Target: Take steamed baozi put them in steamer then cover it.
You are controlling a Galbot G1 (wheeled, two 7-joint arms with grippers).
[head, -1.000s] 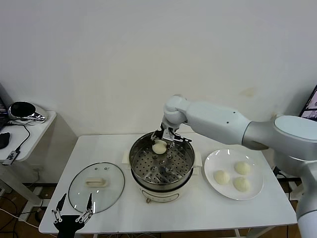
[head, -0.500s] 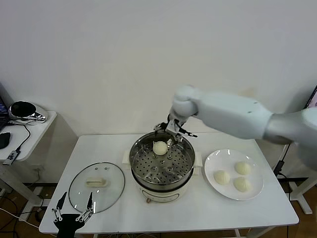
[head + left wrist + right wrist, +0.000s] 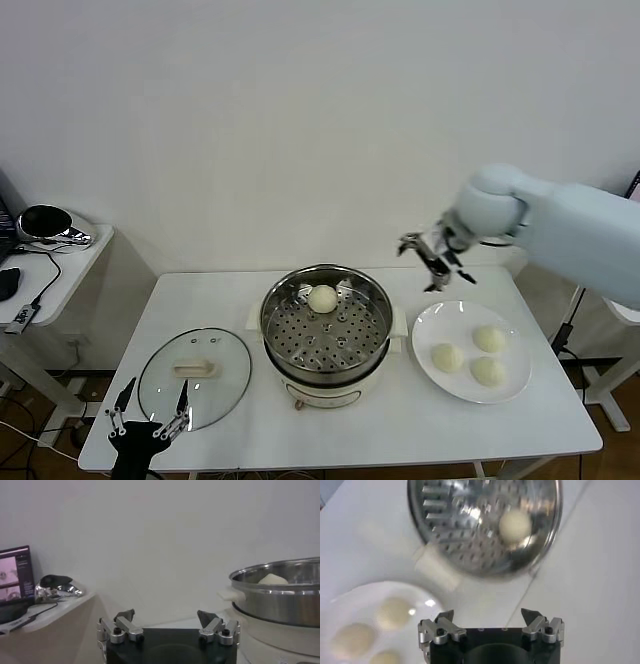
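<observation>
Since 1 s ago: right gripper pulled up and out of the steamer, now swung over toward counter's right edge, hanging above the plate. Jaws spread, holding nothing. 1 baozi left behind on the perforated tray, far side of the pot. So 1 of 4 done, judging by layout; 3 baozi wait on plate near right edge. Probably lining up for bun no. 2.

Cover flat on counter near front-left corner, handle up, untouched. Left gripper parked just off front-left edge, jaws spread, empty.

Room: air above plate open, no obstacle btwn gripper and buns. Steamer rim stands tall mid-counter, needs clearing on return trip. Plate sits close to right edge, little margin there.
</observation>
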